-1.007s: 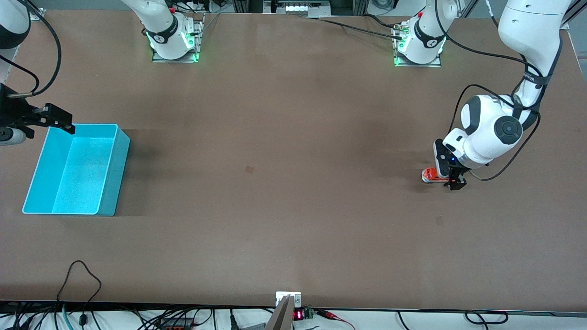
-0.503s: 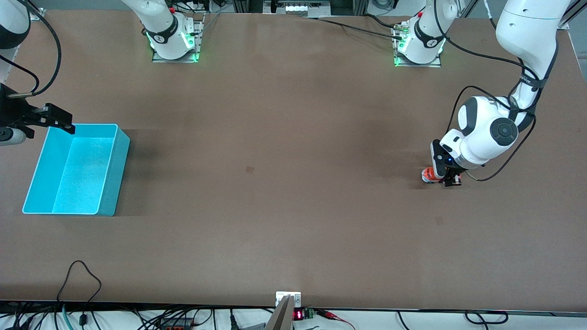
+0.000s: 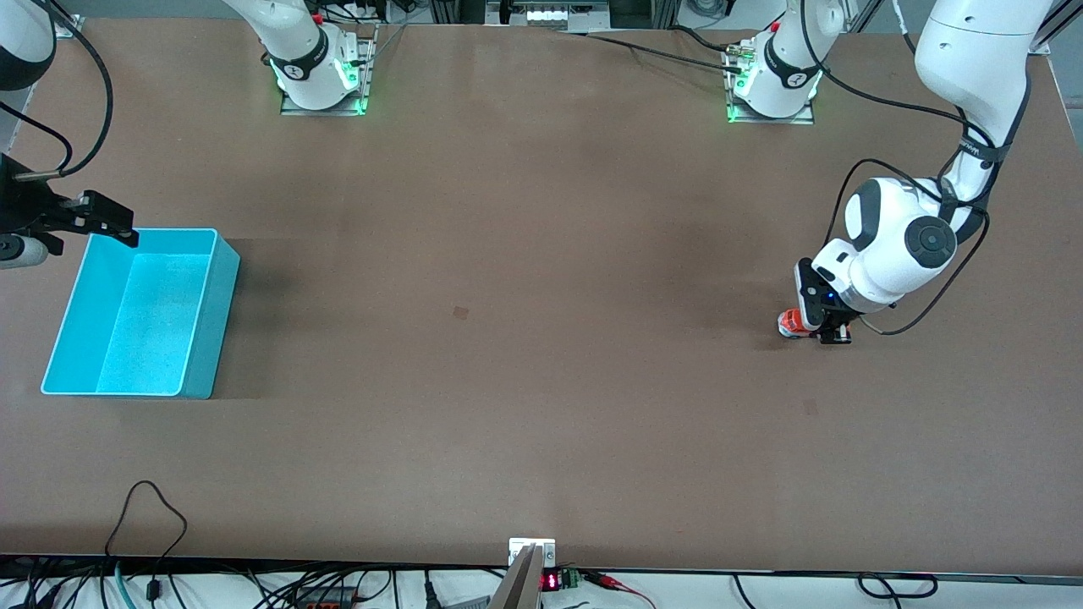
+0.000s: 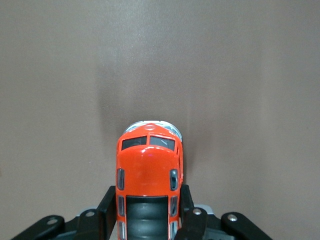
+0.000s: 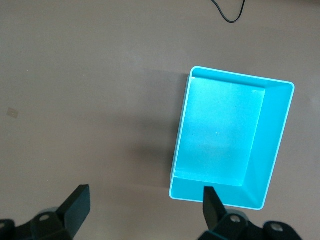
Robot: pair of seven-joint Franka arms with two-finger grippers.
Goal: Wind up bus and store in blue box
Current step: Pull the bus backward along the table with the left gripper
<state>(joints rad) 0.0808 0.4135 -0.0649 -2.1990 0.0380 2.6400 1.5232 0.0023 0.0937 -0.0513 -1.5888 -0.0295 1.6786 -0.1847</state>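
The bus sits low on the bench toward the left arm's end, held between the jaws of the left gripper. The jaws pinch its sides, one dark finger against each flank, the rear of the roof lying between them and the windscreen end poking out past the fingertips. In the front view only the orange nose shows beside the gripper body; whether the wheels touch the bench cannot be told.

Well apart, toward the right arm's end of the bench, stands the blue box, open side up and nothing inside. The right gripper hangs over the box's corner farthest from the front camera, its jaws spread wide with nothing between them; one fingertip shows over the box's short wall. That arm waits.
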